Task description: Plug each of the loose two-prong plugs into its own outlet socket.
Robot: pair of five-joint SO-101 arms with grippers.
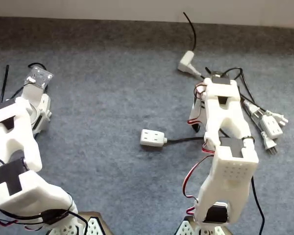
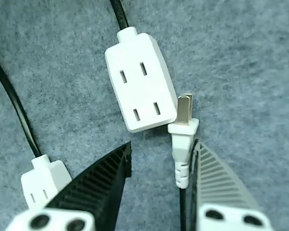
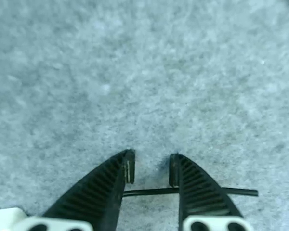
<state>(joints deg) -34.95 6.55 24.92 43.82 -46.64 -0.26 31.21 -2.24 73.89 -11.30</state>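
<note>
Grey carpet (image 1: 98, 98) covers the whole work surface, with a pale wall strip along the far edge. The left arm (image 1: 14, 142) is over on the left side. Its left claw (image 2: 163, 148) is partly open and has hold of nothing. A loose two-prong plug (image 2: 183, 137) lies flat on the carpet between the fingers, just beside the pale one. The plug's prongs sit right alongside the edge of a white four-slot socket (image 2: 140, 82), not in any slot. A second small socket (image 2: 43, 180) lies beside the black finger (image 2: 103, 185).

The right arm (image 1: 228, 137) stretches toward the far side. Its right claw (image 3: 151, 166) is only slightly parted, gripping nothing, and a thin black cord (image 3: 149, 191) runs across the carpet under its fingers.

Mid-carpet there's another white socket block (image 1: 153, 138) whose cord runs right toward that arm. A white angled plug (image 1: 186, 62) sits farther back. A tangle of sockets and plugs (image 1: 269, 125) lies on the far right.
</note>
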